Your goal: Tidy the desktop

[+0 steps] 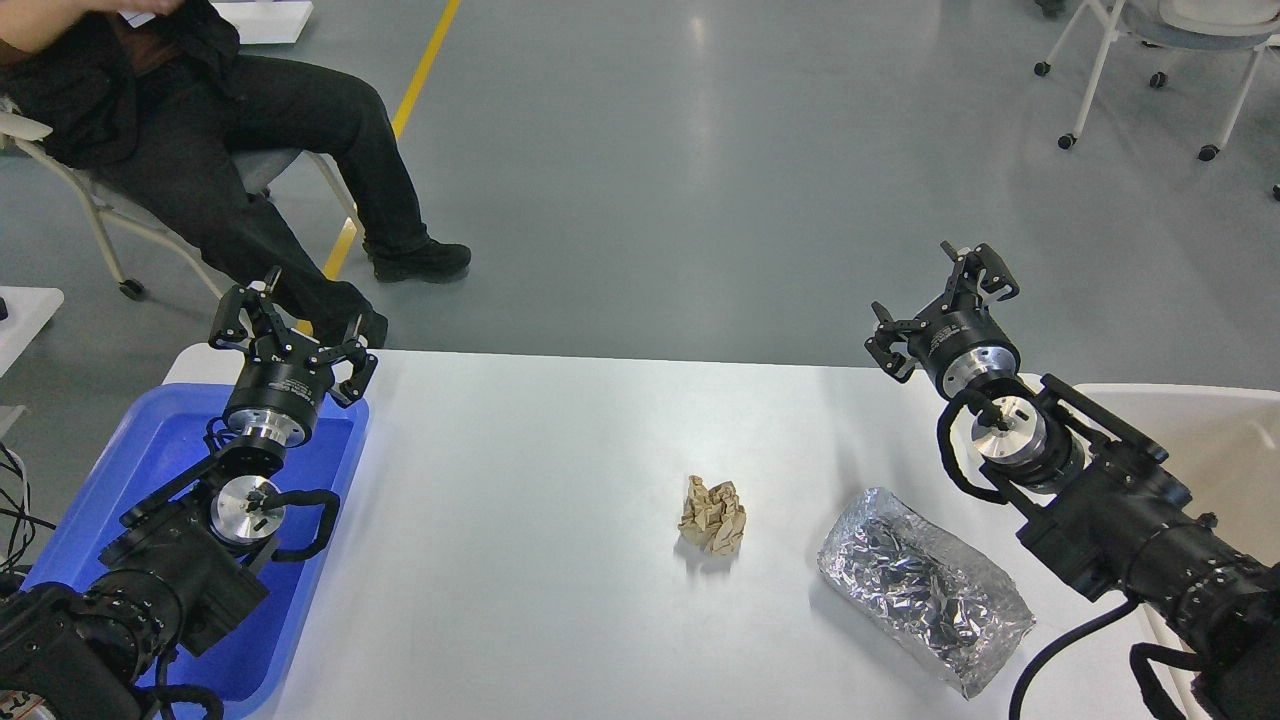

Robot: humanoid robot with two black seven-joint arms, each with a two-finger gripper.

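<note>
2 items lie on the white desktop point(520, 600): a crumpled tan paper wad point(713, 516) near its middle and, to its right, what looks like a silver foil bag point(922, 588). Left gripper point(292, 333) and right gripper point(942, 310) hover spread, empty.

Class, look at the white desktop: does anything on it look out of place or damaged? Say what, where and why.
Two crumpled items lie loose on the desktop: a small wad of brown paper near the middle, and to its right a creased silver foil bag, lying flat. Both look like discarded litter. Both grippers hover open, holding nothing.
</note>
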